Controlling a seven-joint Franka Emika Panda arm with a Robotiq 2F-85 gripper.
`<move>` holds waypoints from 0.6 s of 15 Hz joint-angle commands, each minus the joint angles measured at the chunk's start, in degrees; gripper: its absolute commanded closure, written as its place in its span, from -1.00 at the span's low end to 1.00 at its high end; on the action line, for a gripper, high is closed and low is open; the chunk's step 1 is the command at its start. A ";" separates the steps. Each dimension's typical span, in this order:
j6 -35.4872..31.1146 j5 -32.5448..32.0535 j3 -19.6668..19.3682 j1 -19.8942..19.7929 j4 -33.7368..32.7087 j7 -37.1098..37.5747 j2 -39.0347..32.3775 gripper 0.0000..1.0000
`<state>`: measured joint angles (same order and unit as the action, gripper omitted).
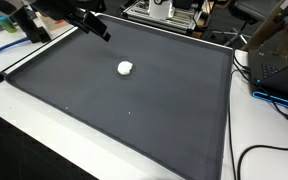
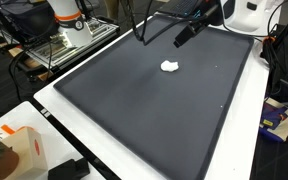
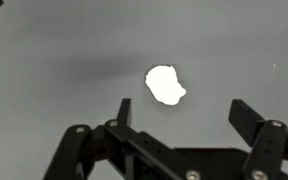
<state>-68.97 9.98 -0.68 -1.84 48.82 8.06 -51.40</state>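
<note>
A small white lump (image 1: 125,68) lies alone on the dark grey mat (image 1: 134,110); in an exterior view the same white lump (image 2: 169,67) sits near the mat's (image 2: 154,110) far middle. My gripper (image 1: 96,28) hangs in the air over the mat's far corner, well apart from the lump, and shows as black fingers (image 2: 189,30) in an exterior view. In the wrist view the gripper (image 3: 182,112) stands open with nothing between its jaws, and the white lump (image 3: 164,85) lies on the mat just beyond the gap, nearer the left-hand finger (image 3: 124,110).
White table edges (image 1: 264,130) frame the mat. Cables (image 1: 279,100) and a black laptop (image 1: 274,62) lie to one side. A metal rack (image 2: 69,45) stands behind, and a carton (image 2: 19,150) with a plant sits at a near corner.
</note>
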 commanded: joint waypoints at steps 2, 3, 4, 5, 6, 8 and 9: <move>-1.26 2.64 -0.01 -0.30 4.67 3.16 2.48 -1.00; -1.60 2.79 -0.02 -0.34 5.66 3.31 3.10 -1.00; -1.59 2.76 -0.01 -0.31 5.47 3.26 3.08 -1.00; -1.59 2.76 -0.01 -0.28 5.36 3.26 3.03 -1.00; -1.59 2.76 -0.01 -0.27 5.35 3.26 3.01 -1.00; -1.59 2.76 -0.01 -0.27 5.35 3.26 2.98 -1.00; -1.59 2.76 -0.01 -0.27 5.34 3.25 2.96 -1.00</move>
<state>-70.57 12.73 -0.69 -2.11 54.16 11.31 -48.44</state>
